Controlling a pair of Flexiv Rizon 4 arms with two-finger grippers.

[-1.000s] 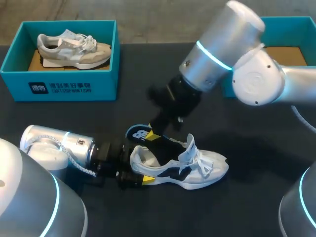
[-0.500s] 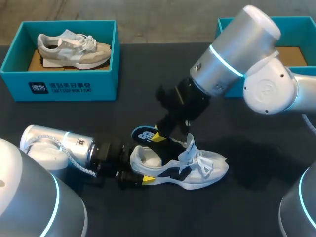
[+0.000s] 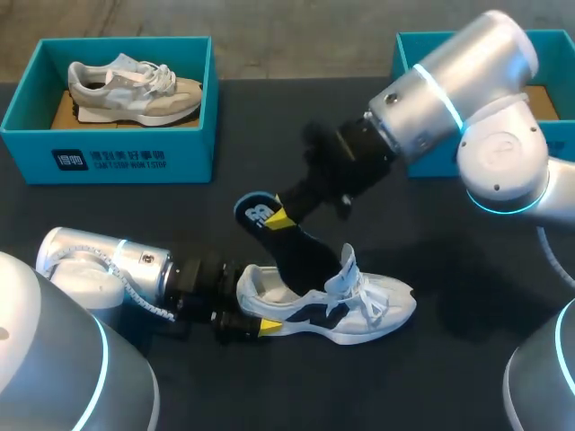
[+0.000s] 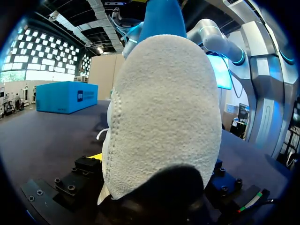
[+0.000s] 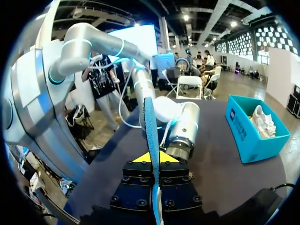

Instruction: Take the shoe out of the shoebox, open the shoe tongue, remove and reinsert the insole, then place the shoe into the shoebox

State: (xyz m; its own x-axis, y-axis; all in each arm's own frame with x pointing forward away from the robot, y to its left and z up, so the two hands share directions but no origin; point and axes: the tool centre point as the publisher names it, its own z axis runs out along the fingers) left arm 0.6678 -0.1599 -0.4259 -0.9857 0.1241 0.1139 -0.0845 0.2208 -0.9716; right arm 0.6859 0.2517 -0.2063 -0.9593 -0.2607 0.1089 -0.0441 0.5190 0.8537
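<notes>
A white shoe (image 3: 328,301) stands on its sole on the dark table (image 3: 467,314), and both arms are working on it. The left gripper (image 3: 256,324) is clamped on the shoe's heel, a finger on either side, so the pale heel fills the space ahead of its wrist. Shoe and left gripper sit where they were a second ago.

The right gripper (image 3: 280,218) pinches the dark insole (image 3: 292,247) edge-on between its yellow tips, near the insole's blue heel end. Since the earlier frames this arm has risen — the gripper now sits higher above the shoe, and the insole has come further out with it. The insole slants down from the fingers, its far end still tucked into the shoe's mouth beside the lifted tongue and laces.

Well behind the left gripper stands a teal shoebox (image 3: 117,157) holding a grey shoe (image 3: 135,90) — unchanged. A second teal shoebox (image 3: 409,43) sits behind the right arm.
</notes>
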